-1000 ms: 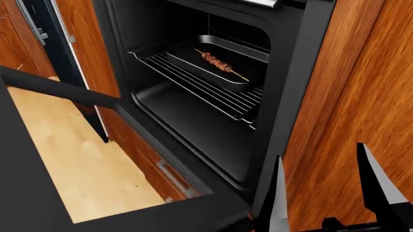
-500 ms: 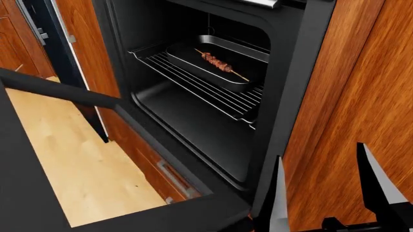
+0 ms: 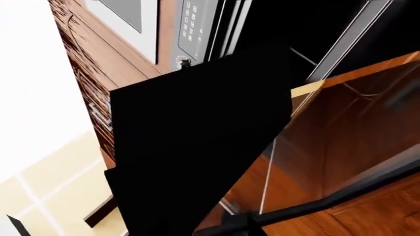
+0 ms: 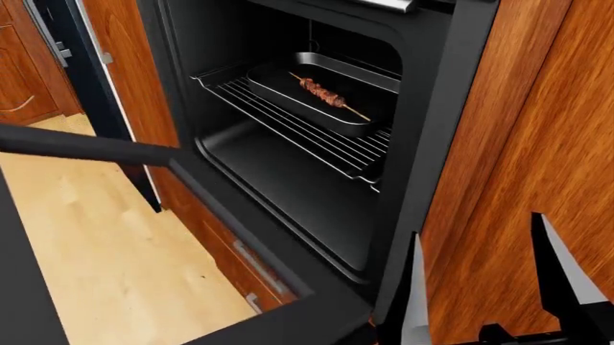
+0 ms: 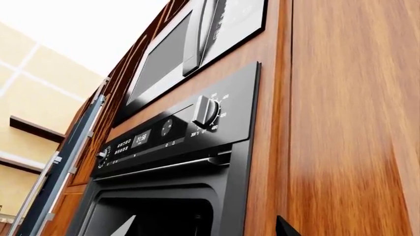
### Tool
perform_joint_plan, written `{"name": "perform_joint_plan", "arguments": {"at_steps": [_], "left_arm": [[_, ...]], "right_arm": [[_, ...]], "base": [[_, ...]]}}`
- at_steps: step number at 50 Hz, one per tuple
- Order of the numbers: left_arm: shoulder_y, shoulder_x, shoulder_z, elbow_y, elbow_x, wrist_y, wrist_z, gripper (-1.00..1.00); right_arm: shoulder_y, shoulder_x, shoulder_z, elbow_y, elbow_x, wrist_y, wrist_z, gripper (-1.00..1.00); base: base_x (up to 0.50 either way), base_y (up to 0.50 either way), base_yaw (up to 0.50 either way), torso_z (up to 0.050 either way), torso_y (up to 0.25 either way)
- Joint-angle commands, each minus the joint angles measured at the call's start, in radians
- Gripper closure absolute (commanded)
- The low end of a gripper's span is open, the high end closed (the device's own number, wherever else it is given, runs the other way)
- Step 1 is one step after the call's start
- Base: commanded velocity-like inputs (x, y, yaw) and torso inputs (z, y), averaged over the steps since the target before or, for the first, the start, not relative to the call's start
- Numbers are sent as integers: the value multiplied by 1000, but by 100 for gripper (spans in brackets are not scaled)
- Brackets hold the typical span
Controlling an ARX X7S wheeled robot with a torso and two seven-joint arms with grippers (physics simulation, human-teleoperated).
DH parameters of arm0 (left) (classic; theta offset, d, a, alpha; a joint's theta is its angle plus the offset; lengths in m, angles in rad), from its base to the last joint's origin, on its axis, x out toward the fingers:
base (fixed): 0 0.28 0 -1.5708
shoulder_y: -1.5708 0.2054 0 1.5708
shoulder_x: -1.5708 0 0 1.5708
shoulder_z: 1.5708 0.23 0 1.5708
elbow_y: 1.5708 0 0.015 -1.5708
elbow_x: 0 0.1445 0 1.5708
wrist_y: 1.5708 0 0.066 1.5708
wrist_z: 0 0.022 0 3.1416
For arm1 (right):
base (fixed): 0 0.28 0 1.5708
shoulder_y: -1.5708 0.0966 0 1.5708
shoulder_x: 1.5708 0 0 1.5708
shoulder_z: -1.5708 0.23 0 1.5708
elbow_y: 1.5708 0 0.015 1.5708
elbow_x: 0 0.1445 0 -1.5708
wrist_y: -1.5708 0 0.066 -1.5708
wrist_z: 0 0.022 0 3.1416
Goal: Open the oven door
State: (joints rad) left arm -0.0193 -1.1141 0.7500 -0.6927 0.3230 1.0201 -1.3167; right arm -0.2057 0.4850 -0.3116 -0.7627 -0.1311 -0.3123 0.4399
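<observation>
One oven door (image 4: 287,316) matters here, and it hangs swung far down from its hinge at the bottom of the oven: in the head view its black frame runs from the near edge of the cavity toward the lower left, with the pale wooden floor (image 4: 115,244) showing through its glass window. In the left wrist view the door (image 3: 196,147) fills the middle as a dark panel, with glass beside it reflecting the reddish cabinetry. Its bar handle cannot be picked out in any view.

Beyond the door, the oven cavity (image 4: 287,180) stands fully exposed. A wire rack (image 4: 317,136) spans it, carrying a dark roasting tray (image 4: 331,93) with a meat skewer (image 4: 324,93) lying in it. Above, in the right wrist view, sits the control panel (image 5: 170,135) with a knob (image 5: 206,110), and a microwave (image 5: 190,44) higher still. Reddish wooden cabinet panels (image 4: 518,144) flank the oven on the right.

Judged from how it lies, the door looks open or very nearly so; at most a little downward travel remains.

The right gripper (image 4: 479,287) hovers near the right cabinet, its jaws apart and holding nothing. The left gripper's jaws are not clearly shown, so whether they are apart or together I cannot tell.
</observation>
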Motion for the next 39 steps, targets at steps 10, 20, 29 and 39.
{"name": "perform_joint_plan", "arguments": {"at_steps": [10,20,29,39], "left_arm": [[-205,58,519,-279,-99,27,-253,100],[-197,111,559,-392,-125,27,-253,100],[-165,138,625,-458,-220,27,-253,100],[-70,148,575,-408,-331,27,-209,100]], "right_arm": [[0,5,2,-3,3,-4,5,-100],[3,8,2,0,9,-6,6,-100],[3,8,-2,0,7,-6,7,-100],[0,9,-6,1,8,-10,8,-100]], "base": [[2,9,0,-1,0],[4,6,1,0,0],[3,3,2,0,0],[0,0,12,-5,0]]}}
